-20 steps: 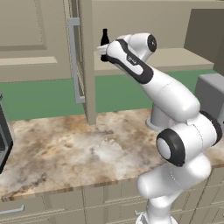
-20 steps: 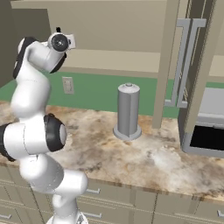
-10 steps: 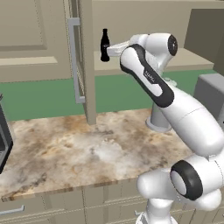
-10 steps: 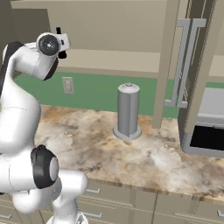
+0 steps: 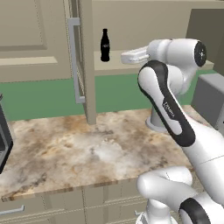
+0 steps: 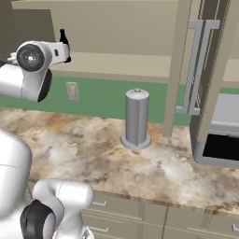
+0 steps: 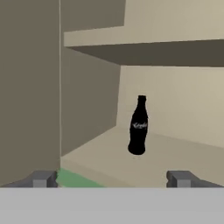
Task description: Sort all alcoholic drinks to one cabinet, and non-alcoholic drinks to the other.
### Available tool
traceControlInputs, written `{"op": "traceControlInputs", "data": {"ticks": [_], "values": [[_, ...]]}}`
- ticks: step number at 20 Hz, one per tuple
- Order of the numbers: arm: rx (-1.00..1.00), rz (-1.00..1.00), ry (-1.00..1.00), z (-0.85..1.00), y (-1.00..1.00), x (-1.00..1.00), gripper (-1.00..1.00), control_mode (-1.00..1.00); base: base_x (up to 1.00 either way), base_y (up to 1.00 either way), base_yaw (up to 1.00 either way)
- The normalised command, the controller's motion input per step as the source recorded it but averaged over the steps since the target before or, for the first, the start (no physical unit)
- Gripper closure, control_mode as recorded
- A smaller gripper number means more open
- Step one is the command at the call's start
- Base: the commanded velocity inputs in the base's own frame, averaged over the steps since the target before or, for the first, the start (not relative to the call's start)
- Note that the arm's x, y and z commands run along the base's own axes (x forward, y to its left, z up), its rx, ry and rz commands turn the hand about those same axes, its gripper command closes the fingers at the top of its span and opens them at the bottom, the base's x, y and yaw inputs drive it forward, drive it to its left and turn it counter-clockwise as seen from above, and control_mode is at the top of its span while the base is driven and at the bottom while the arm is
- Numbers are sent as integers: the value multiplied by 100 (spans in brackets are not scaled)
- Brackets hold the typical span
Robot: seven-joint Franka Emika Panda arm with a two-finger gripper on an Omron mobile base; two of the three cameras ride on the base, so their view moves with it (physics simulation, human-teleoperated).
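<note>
One small black cola bottle (image 7: 138,125) with a thin white label stands upright on the lower shelf (image 7: 175,153) of the open wall cabinet. It also shows in the left base view (image 5: 105,45), and its neck pokes up behind my hand in the right base view (image 6: 62,34). My gripper (image 7: 111,179) is open and holds nothing. Its two fingertips (image 7: 43,178) sit wide apart, well short of the bottle. In the left base view the gripper (image 5: 126,57) hovers at shelf height, to the right of the bottle and apart from it.
The cabinet's open door (image 5: 84,61) with its long handle hangs left of the bottle. A second cabinet's open doors (image 6: 200,70) stand at the right. On the marble counter (image 5: 87,148) is a grey canister (image 6: 137,119). A grey appliance (image 6: 219,140) sits at the counter's right end.
My hand has drawn back from the black bottle, toward the right in the left base view. The bottle stays upright on the shelf, and the arm's elbow has swung down.
</note>
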Motion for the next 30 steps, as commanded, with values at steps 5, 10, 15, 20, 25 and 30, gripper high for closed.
{"op": "traceControlInputs", "data": {"ticks": [5,10,15,20,25,30], "values": [[0,-12,7,-14,-45,-84,-100,-100,0,0,0],[0,-13,13,-39,-55,-54,-100,-100,0,0,0],[0,-12,16,-58,-51,-49,-100,-100,0,0,0],[0,-14,15,-43,-29,-41,-100,-100,0,0,0],[0,-15,16,-1,-2,-5,-100,-100,0,0,0],[0,-11,21,0,-3,-5,-100,-100,0,0,0]]}}
